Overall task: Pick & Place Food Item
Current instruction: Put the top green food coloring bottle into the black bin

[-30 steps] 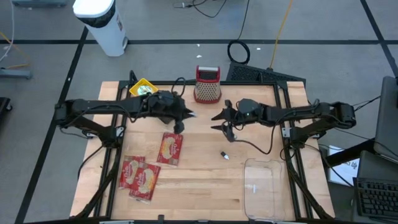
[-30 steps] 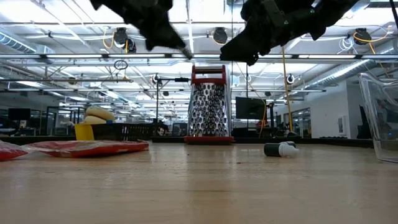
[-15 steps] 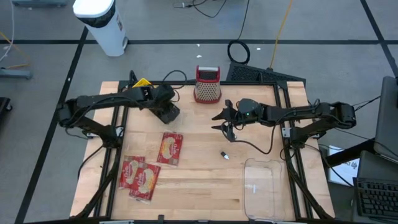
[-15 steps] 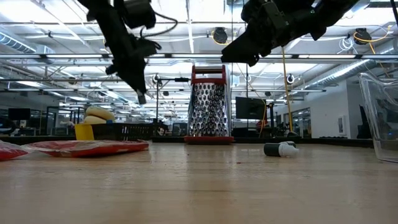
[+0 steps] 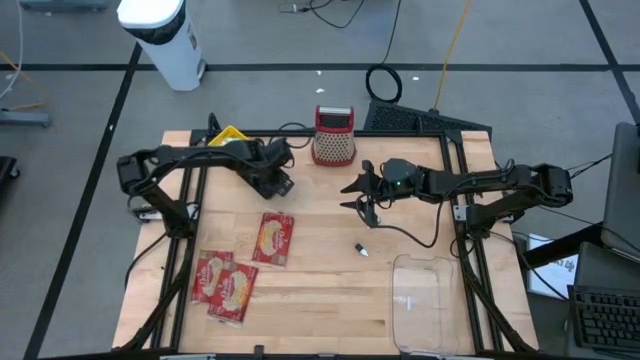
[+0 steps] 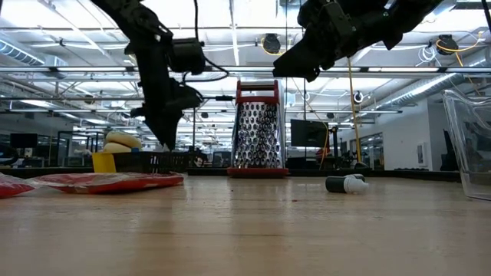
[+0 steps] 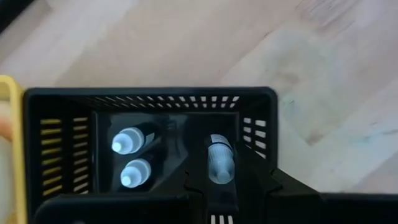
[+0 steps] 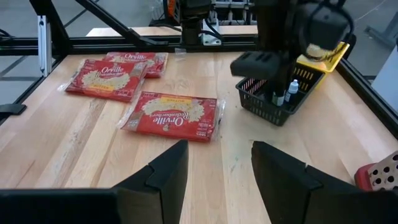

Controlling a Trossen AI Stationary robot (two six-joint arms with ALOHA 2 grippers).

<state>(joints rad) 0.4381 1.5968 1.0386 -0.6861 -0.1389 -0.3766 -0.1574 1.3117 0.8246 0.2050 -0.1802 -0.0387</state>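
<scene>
three popcorn packets (image 5: 274, 239), one grater (image 5: 334, 135), one tub (image 5: 424, 300)

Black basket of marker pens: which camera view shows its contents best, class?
The left wrist view: it looks straight down into the black basket at three pens. The right wrist view shows it side-on; the high view hides it under the left gripper.

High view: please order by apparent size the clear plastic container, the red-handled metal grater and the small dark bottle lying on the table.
1. Clear plastic container
2. Red-handled metal grater
3. Small dark bottle
</scene>
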